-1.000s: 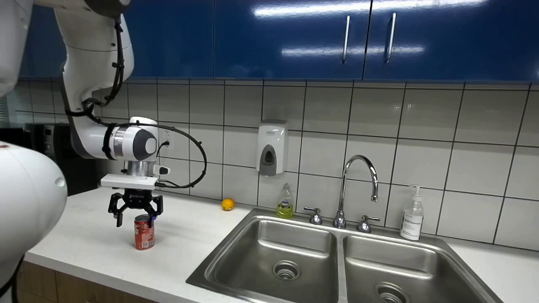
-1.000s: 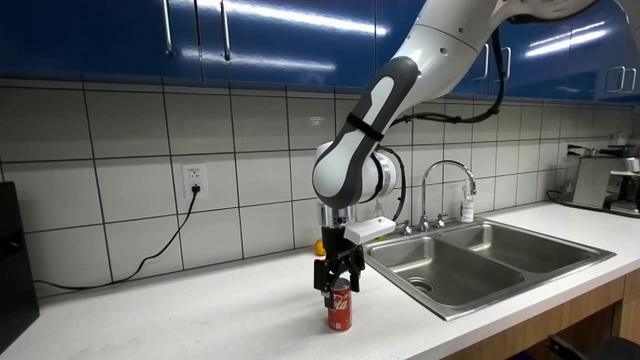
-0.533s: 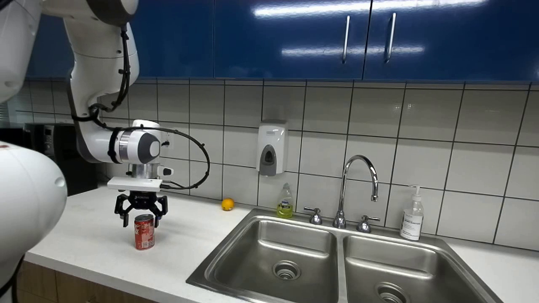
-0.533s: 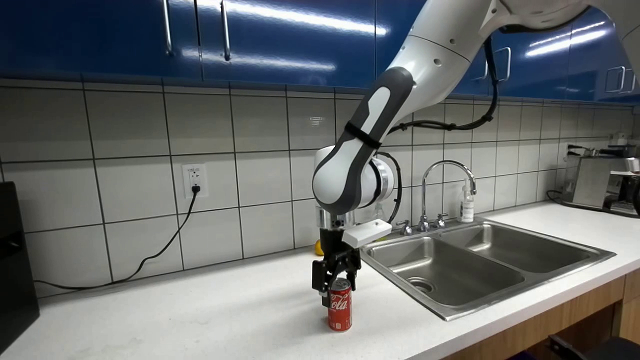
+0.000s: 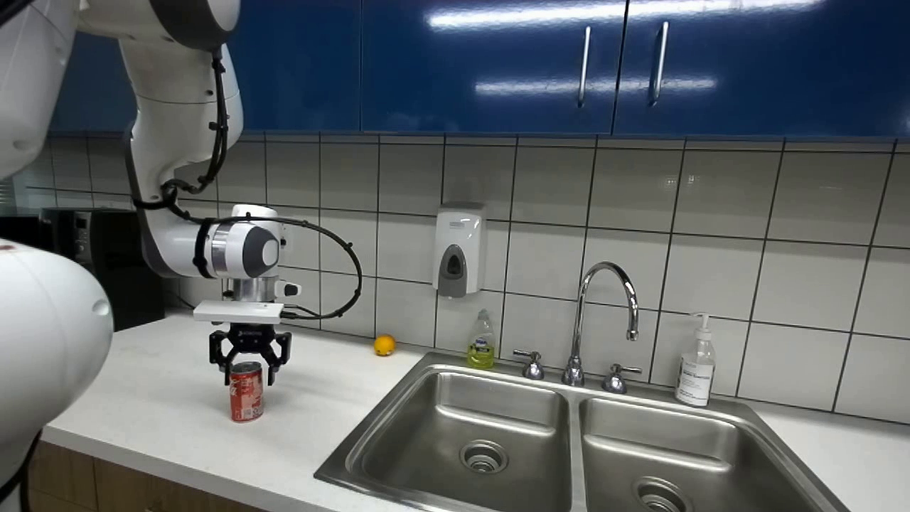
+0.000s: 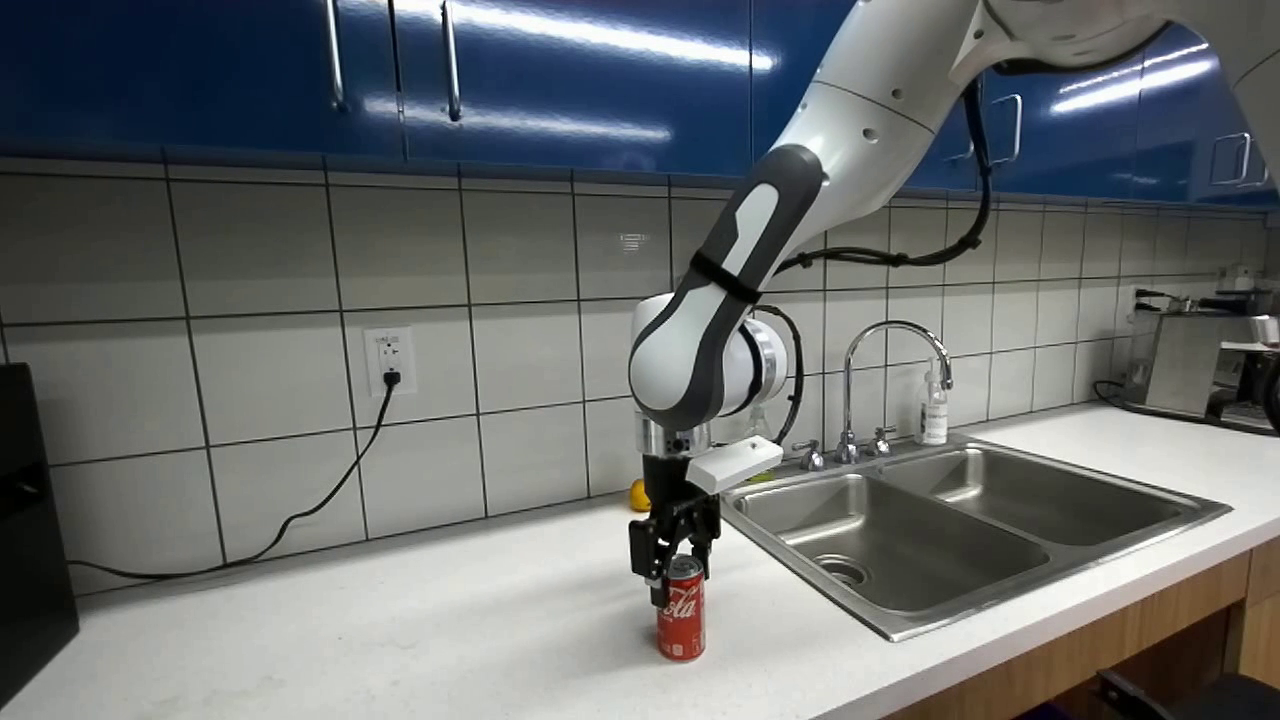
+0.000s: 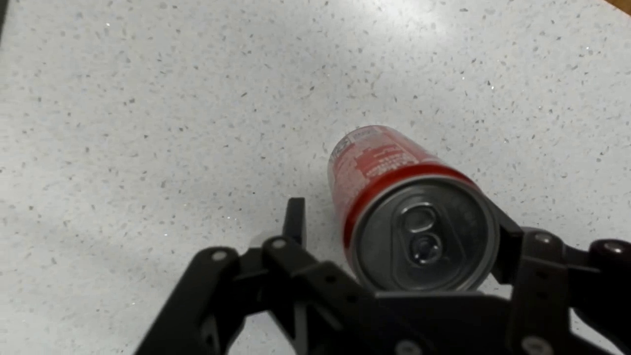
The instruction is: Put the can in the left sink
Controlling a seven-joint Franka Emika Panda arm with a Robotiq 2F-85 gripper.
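Observation:
The red can point(image 5: 247, 400) stands upright on the white counter, and it also shows in an exterior view point(image 6: 681, 625). In the wrist view its silvery top point(image 7: 426, 234) lies between my fingers. My gripper point(image 5: 249, 377) points down with its fingers on either side of the can's upper part. In the wrist view my gripper point(image 7: 399, 222) is open, with a gap between the left finger and the can. The right finger is against or very close to the can. The left sink point(image 5: 419, 455) stands to the right of the can in both exterior views point(image 6: 930, 560).
The right basin point(image 5: 668, 448) adjoins the left one. A yellow-orange fruit point(image 5: 384, 345) and a dish soap bottle point(image 5: 481, 348) stand near the tiled wall. A tall faucet point(image 5: 579, 313) and a pump bottle point(image 5: 695, 377) are behind the sinks. A black appliance point(image 6: 35, 540) is at the far left.
My gripper has moved rightward in an exterior view and now straddles the can more closely. The fingers look slightly closer together. The can has shifted slightly to the right.

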